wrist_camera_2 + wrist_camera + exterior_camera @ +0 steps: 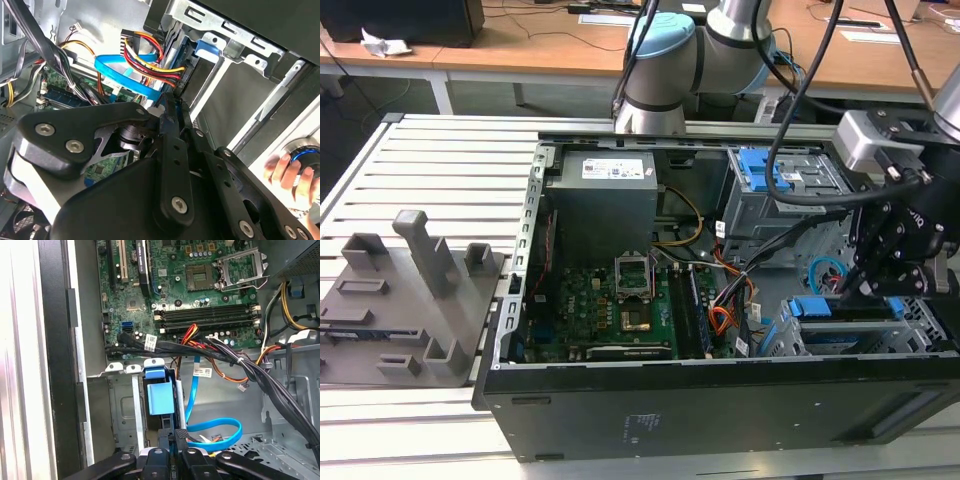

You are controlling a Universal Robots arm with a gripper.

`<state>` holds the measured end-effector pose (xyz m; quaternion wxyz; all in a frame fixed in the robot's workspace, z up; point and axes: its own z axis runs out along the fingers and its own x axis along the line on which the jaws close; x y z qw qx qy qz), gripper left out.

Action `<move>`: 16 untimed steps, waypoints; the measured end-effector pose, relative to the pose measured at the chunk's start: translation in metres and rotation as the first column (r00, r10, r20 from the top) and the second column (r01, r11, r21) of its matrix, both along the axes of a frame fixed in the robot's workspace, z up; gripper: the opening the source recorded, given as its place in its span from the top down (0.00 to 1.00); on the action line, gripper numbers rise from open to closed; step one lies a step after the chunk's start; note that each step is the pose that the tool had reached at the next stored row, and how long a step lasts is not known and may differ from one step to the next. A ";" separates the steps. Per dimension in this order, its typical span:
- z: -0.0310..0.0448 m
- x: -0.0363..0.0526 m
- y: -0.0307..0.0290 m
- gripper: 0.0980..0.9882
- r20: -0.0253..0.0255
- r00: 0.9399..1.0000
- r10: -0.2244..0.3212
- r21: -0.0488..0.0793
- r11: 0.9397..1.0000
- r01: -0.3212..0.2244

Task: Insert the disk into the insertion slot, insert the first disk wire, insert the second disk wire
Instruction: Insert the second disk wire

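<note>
Claw [876,290] low inside the open computer case [720,400], fingers pinched narrow at the blue cable's [220,432] plug end. Disk [847,309] already seated in its slot [920,335], just beside the claw.

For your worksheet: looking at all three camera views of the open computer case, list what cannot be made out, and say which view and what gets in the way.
- Gripper fingertips: in the second wrist view, they run together among the cables; open or shut is unclear.
- The disk: exterior view, the gripper covers its edge near the fingertips.
- The second disk wire: first wrist view, its plug end goes behind the gripper.
</note>
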<state>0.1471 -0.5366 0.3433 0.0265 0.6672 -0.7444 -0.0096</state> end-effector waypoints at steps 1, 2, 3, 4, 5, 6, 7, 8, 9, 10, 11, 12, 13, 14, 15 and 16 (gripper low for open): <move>-0.0005 0.0000 -0.0002 0.93 0.000 1.000 0.000 0.000 1.000 0.000; -0.0014 0.0000 -0.0004 0.93 0.000 1.000 0.000 0.000 1.000 0.000; -0.0022 0.0000 -0.0005 0.93 0.000 1.000 0.000 0.000 1.000 0.000; -0.0030 0.0000 -0.0007 0.93 0.000 1.000 0.000 0.000 1.000 0.000; -0.0035 0.0000 -0.0008 0.93 0.000 1.000 0.000 -0.001 1.000 0.000; -0.0039 0.0000 -0.0009 0.93 0.000 1.000 0.000 -0.001 1.000 0.000; -0.0047 0.0000 -0.0009 0.93 0.000 1.000 0.000 -0.001 1.000 0.000; -0.0048 0.0000 -0.0010 0.93 0.000 1.000 0.000 -0.001 1.000 0.000; -0.0049 -0.0001 -0.0010 0.93 0.000 1.000 0.000 0.000 1.000 0.000; -0.0050 0.0000 -0.0010 0.93 0.000 1.000 0.000 0.000 1.000 0.000; -0.0050 0.0000 -0.0010 0.93 0.000 1.000 0.000 0.000 1.000 0.000; -0.0051 -0.0001 -0.0010 0.91 0.000 1.000 0.000 0.000 1.000 0.000; -0.0052 -0.0001 -0.0010 0.91 0.000 1.000 0.000 0.000 1.000 0.000; -0.0051 -0.0001 -0.0010 0.84 0.000 1.000 0.000 0.000 1.000 0.000; -0.0040 -0.0001 -0.0009 0.84 0.000 1.000 0.000 0.000 1.000 0.000; -0.0018 -0.0001 -0.0010 0.84 0.000 1.000 0.000 0.000 1.000 0.000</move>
